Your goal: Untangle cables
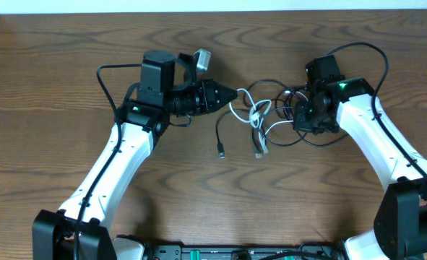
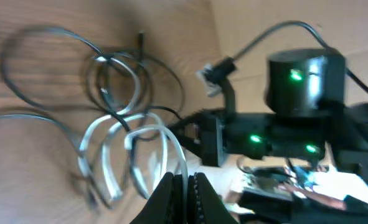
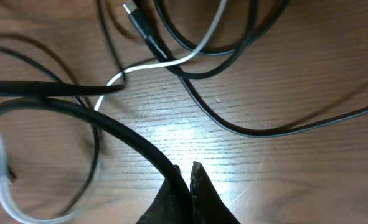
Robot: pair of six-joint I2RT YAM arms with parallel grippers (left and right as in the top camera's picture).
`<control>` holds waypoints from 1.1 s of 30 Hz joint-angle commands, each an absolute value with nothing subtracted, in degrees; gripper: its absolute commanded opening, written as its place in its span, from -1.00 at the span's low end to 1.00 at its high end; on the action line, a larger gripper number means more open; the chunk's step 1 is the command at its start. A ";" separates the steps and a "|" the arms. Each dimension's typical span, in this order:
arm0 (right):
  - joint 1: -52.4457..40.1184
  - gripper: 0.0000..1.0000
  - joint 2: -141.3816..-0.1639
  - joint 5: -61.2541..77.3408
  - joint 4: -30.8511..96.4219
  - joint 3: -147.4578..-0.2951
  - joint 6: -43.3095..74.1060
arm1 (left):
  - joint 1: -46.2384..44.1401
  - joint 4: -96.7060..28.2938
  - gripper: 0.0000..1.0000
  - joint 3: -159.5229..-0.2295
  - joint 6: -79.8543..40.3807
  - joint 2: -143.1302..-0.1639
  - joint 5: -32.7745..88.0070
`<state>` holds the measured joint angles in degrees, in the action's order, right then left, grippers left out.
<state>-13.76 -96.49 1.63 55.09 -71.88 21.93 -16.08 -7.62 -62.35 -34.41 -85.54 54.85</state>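
The cables lie as a small tangled bundle at the table's middle. The white cable [image 1: 259, 114] loops there, its plug end [image 1: 260, 152] toward the front. The thin black cable [image 1: 220, 133] winds through it and loops out to the right [image 1: 282, 137]. My left gripper [image 1: 236, 94] is shut on a strand of the white cable [image 2: 112, 146], which runs between its fingertips [image 2: 185, 182]. My right gripper [image 1: 297, 117] is shut on the black cable [image 3: 124, 130], pinched at its fingertips [image 3: 187, 177] a hand's width above the wood. The white strand [image 3: 152, 62] crosses the black loops there.
The thicker black cords [image 1: 105, 79] fixed to the arms arc over the left arm and the right arm [image 1: 376, 58]. The right arm's body with green lights [image 2: 299, 81] fills the right of the left wrist view. A black plug [image 3: 139, 22] lies among the loops.
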 commanded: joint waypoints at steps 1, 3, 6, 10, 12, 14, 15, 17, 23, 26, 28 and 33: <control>-14.33 -0.98 -96.44 0.73 55.75 -71.77 21.06 | -16.03 -9.58 -0.85 -62.85 -27.18 -84.97 58.67; -14.09 -0.98 -96.44 -0.60 56.45 -71.77 20.08 | -16.03 -18.50 -0.85 -62.85 -20.75 -84.97 44.40; -12.67 -0.98 -96.44 -10.22 59.07 -71.77 22.04 | -15.97 -27.38 -0.85 -62.85 -18.35 -84.97 26.96; -7.31 -0.98 -96.44 -14.63 60.60 -71.77 26.33 | -13.04 -31.24 -0.85 -62.85 -18.48 -83.64 18.35; -5.56 -0.98 -96.44 -14.31 60.55 -71.77 26.33 | -10.24 -30.70 -0.85 -62.87 -21.02 -81.60 19.35; -4.84 -0.98 -96.44 -13.98 60.36 -71.77 26.28 | -7.20 -26.98 -0.85 -62.87 -23.03 -79.00 28.88; -4.82 -0.98 -96.44 -13.98 60.12 -71.77 26.28 | -5.41 -23.07 -0.85 -62.87 -24.69 -77.60 36.29; -4.82 -0.98 -96.44 -13.28 59.09 -71.77 26.30 | -2.79 -15.07 -0.85 -62.87 -31.46 -75.24 46.02; -6.28 -0.51 -96.44 3.70 53.32 -71.77 16.60 | -2.98 -2.42 -0.85 -62.87 -36.12 -72.95 60.77; -7.42 0.22 -96.44 11.27 51.53 -71.77 10.70 | -3.49 -6.09 -0.85 -62.85 -32.69 -73.03 61.04; -8.29 0.33 -96.44 15.57 50.06 -71.77 8.34 | -4.58 -10.28 -0.85 -62.85 -29.12 -73.03 60.60; -12.12 0.64 -96.42 35.46 43.13 -71.77 4.19 | -12.99 -26.70 -0.85 -62.85 -17.21 -73.14 43.70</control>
<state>-9.61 -96.53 21.45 45.67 -71.68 7.66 -8.49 -18.46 -62.46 -25.61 -73.30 57.32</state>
